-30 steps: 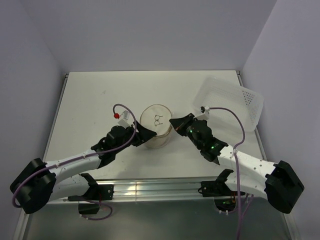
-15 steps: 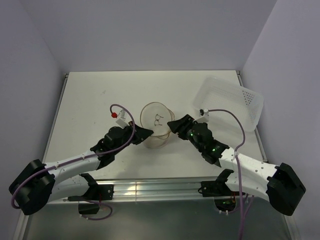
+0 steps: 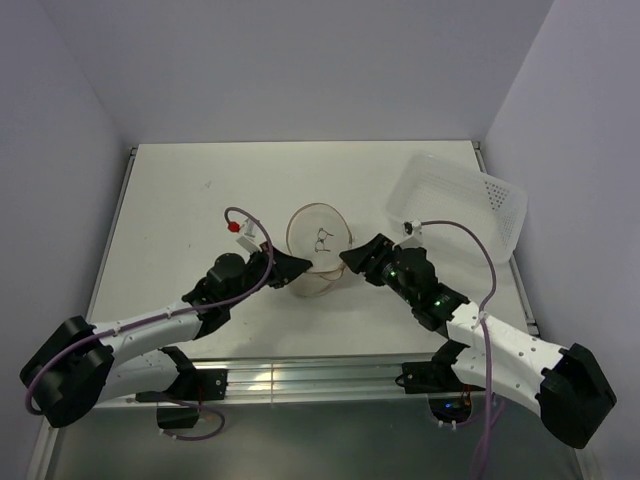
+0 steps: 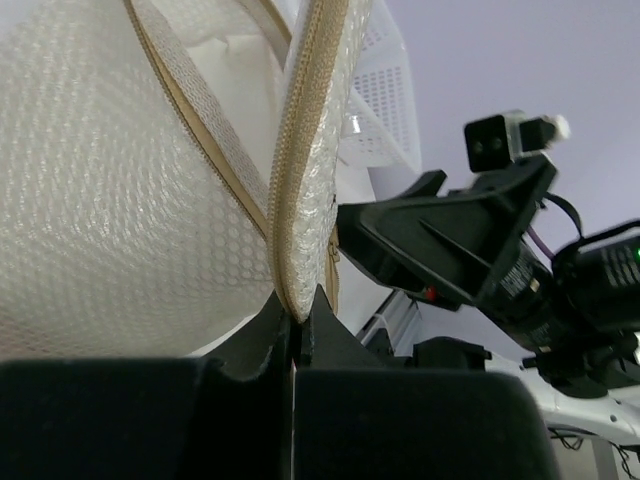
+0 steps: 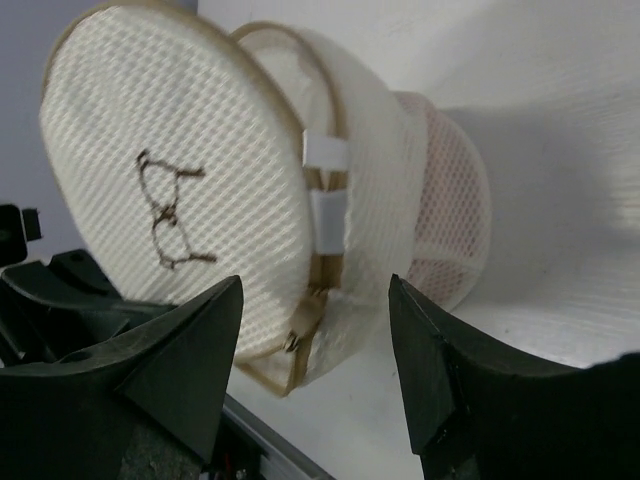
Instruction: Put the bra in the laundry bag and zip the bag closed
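The laundry bag (image 3: 318,252), a small whitish mesh cylinder, lies tipped between my two grippers. Its round lid (image 5: 170,190) carries a dark bra outline and stands slightly ajar from the body. The zip pull (image 5: 300,335) hangs at the lid's lower edge. My left gripper (image 4: 295,305) is shut on the bag's zip rim (image 4: 300,200) from the left (image 3: 298,266). To the bag's right, my right gripper (image 3: 352,258) is open, its fingers (image 5: 315,282) apart in front of the zip pull without touching it. The bra is hidden; only a pinkish tint (image 5: 450,225) shows through the mesh.
A clear perforated plastic bin (image 3: 458,200) stands at the back right, close behind the right arm. A metal rail (image 3: 300,375) runs along the table's near edge. Walls close the table in on the left, the back and the right.
My left gripper has shut on the bag's rim. My right gripper has opened and let go. The bag has tipped, its lid now facing more to the right.
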Available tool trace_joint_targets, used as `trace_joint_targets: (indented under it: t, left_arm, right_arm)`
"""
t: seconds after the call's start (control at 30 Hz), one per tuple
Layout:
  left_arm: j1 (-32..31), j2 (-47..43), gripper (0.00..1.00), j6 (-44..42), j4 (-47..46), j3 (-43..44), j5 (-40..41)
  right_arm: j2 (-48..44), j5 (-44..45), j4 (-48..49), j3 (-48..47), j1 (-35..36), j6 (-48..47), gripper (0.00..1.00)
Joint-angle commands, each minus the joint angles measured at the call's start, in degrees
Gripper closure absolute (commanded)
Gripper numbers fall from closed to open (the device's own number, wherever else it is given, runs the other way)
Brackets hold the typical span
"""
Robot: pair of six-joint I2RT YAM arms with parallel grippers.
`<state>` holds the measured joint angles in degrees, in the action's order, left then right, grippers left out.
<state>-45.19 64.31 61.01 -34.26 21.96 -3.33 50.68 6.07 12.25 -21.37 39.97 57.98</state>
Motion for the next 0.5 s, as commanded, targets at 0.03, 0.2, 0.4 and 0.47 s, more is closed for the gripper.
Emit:
trace_joint_targets:
  t: [0.03,0.2,0.4,0.47]
  left_arm:
    - [0.5,0.5,1.00,-1.1,-7.7,-0.2,-5.2]
    - [1.2,1.6,1.00,-0.6,-7.8,0.5,-8.1]
    - [3.1,3.6,1.00,0.2,-8.7,1.0,-11.7]
    - [3.7,4.7,1.00,0.2,-9.2,1.2,-13.6]
  right_arm:
    - [0.7,-5.7,1.1,0.0,-4.5,-2.0,0.34]
    - [4.1,-14.0,5.8,-0.7,-6.0,-3.0,0.35]
    - [3.5,-15.1,11.4,2.0,-6.7,-1.7,0.60]
    - [3.5,-15.3,12.1,2.3,-7.0,-2.0,0.61]
